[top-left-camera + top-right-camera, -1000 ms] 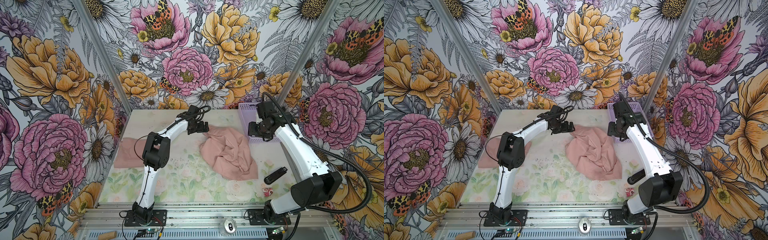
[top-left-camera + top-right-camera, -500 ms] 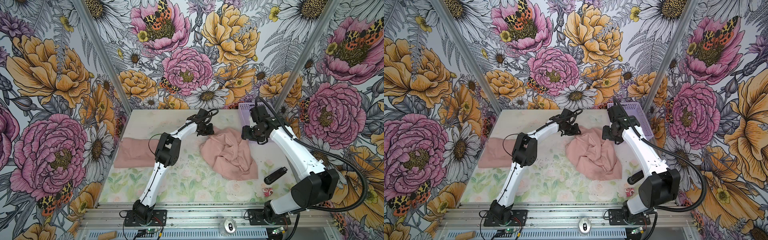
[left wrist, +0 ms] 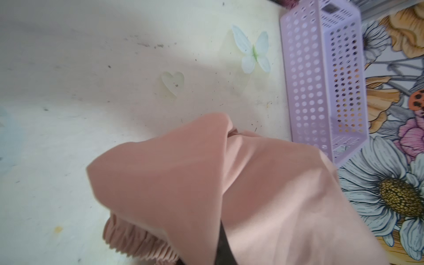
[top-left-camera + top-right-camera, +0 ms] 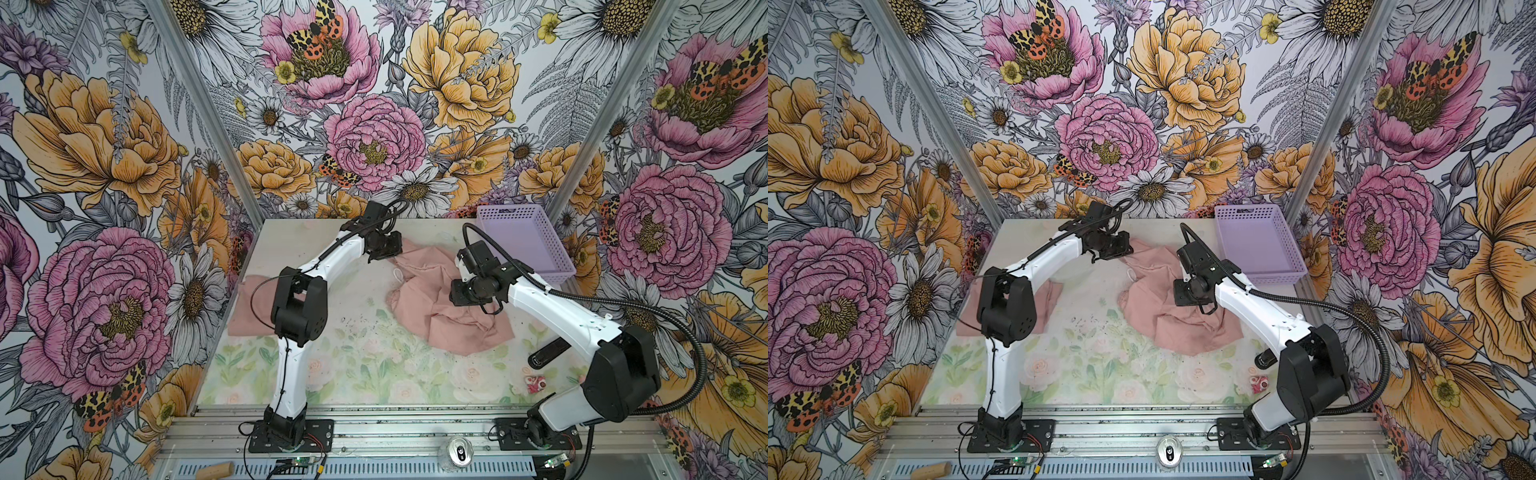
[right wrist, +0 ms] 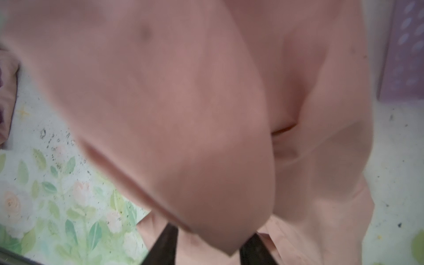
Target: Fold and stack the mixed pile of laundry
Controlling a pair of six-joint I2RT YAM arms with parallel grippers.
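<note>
Pink garment [image 4: 436,320] under right gripper [image 4: 459,294]; corner within left gripper [image 4: 391,251]

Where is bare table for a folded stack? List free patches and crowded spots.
Free: the front strip of the table, between the left arm's base and the small red item; also the far-left corner behind the folded pink garment. Crowded: the crumpled pink garment beside the lavender basket.

From the centre of the table [image 4: 332,374], the crumpled garment [image 4: 449,328] lay close by toward 3 o'clock. The folded garment [image 4: 249,307] lay well apart at 9 o'clock, at the table edge. The basket [image 4: 509,212] stood in the 2 o'clock corner, behind the crumpled garment. A bar-shaped object [image 4: 546,353] and a small item [image 4: 535,384] lay near each other at 4 o'clock
</note>
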